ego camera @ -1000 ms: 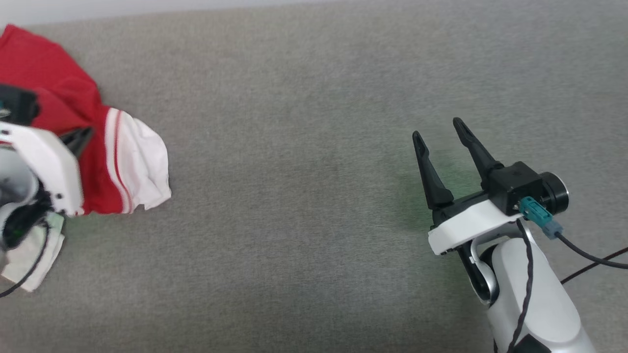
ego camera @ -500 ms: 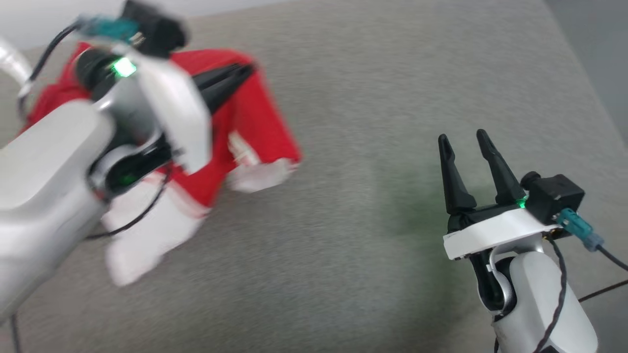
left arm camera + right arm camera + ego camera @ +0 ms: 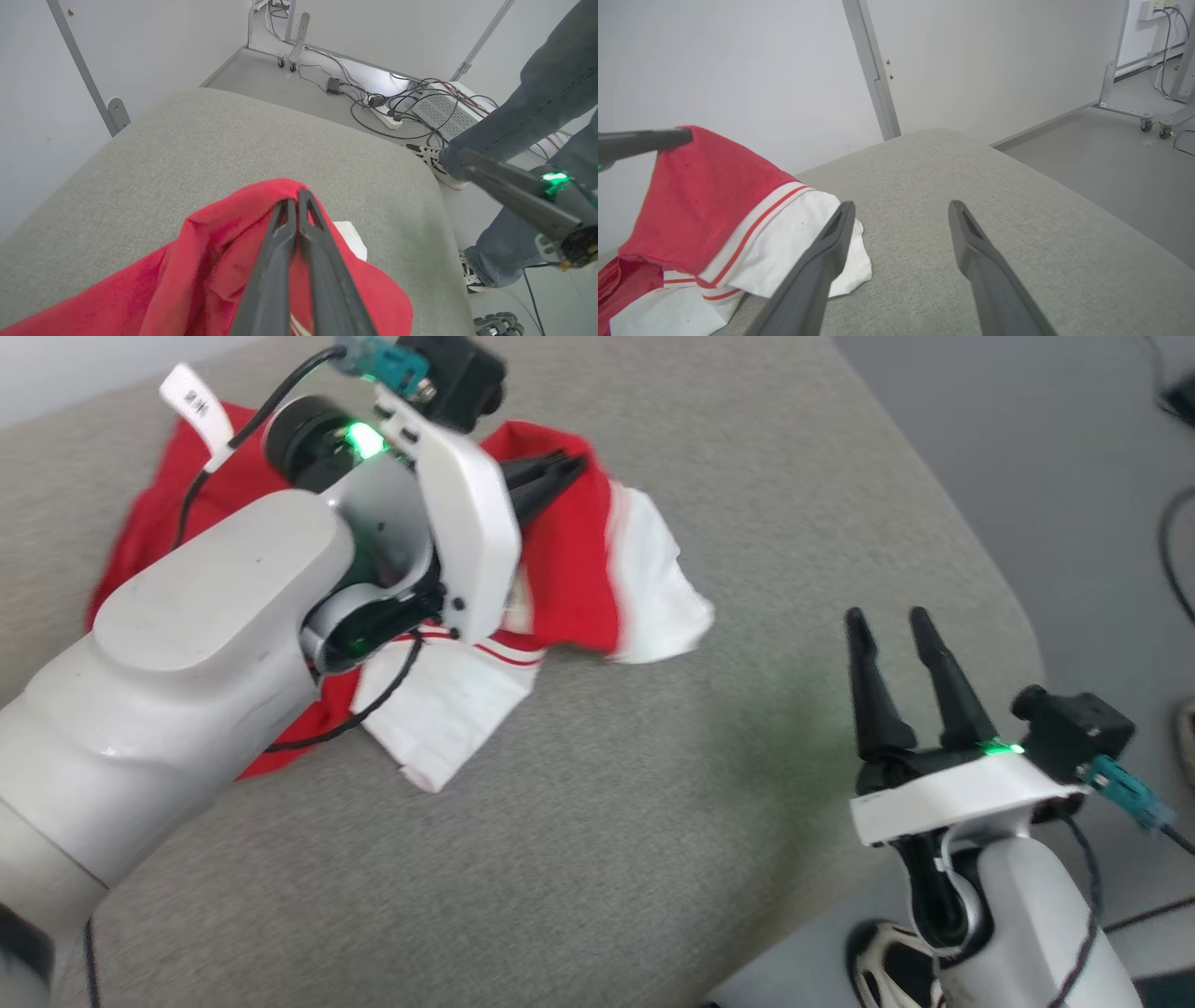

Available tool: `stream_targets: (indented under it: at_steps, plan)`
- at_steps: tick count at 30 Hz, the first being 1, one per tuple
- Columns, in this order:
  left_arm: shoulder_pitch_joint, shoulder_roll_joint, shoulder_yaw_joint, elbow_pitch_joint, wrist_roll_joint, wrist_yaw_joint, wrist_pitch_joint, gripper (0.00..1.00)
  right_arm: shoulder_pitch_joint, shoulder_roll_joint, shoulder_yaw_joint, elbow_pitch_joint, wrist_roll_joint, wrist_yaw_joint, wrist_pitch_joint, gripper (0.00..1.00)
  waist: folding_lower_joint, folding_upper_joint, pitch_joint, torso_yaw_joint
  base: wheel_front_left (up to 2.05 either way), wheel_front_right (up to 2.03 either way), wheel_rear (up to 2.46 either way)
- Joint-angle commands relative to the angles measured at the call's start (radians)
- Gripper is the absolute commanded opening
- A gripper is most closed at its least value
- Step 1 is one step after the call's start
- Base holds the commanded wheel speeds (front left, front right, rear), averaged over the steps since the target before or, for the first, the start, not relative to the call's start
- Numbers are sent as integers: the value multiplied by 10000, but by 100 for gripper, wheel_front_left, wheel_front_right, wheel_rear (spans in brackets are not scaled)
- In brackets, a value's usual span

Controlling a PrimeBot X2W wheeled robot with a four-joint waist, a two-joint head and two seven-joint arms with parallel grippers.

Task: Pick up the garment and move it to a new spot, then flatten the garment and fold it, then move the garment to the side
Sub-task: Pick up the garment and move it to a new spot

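Note:
The garment (image 3: 571, 581), a red jersey with white sleeves and red-and-white striped trim, hangs crumpled over the left half of the grey table (image 3: 653, 821). My left gripper (image 3: 568, 469) is shut on a peak of its red cloth and holds that fold up; the left wrist view shows the two fingers (image 3: 280, 242) pressed together on the garment (image 3: 210, 266). A white sleeve (image 3: 658, 583) trails on the table. My right gripper (image 3: 894, 623) stands open near the table's right edge, apart from the cloth. In the right wrist view, the right gripper (image 3: 901, 207) points at bare table, with the garment (image 3: 714, 200) off to the left. The shirt's print is hidden.
The table's rounded right end (image 3: 971, 560) drops to grey floor. A person in jeans (image 3: 537, 107) stands beside that end, with a shoe (image 3: 437, 163) by the edge. Cables and a power strip (image 3: 387, 116) lie on the floor behind.
The head camera has swung right, bringing the table's right end into view. My left gripper has lifted the garment and carried it rightward across the table. The right gripper stays open.

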Motion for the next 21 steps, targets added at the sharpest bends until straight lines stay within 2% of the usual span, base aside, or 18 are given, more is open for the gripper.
stream_targets:
  at_steps: [1,5,12,17,21]
  plan:
    - [101,31,-100,235,52,13,-53,0,169,5,-112,-76,108,-3,-48,100,0,-1,281,-434,0,0,0]
    - [101,-126,-326,1092,179,13,-7,0,252,21,-345,-237,330,-3,-48,100,0,-1,553,-481,0,0,0]
    - [309,-394,-475,1911,1267,13,1177,0,288,6,-455,-407,707,-3,-48,100,0,-1,1010,-524,0,0,0]
    - [731,-225,-520,1717,2517,13,2614,0,252,5,-425,-518,870,-3,-48,100,0,-1,1225,-554,0,0,0]
    - [521,-124,-540,1922,2805,22,2628,0,107,6,-286,-542,917,-3,-49,100,0,-1,1330,-560,0,0,0]
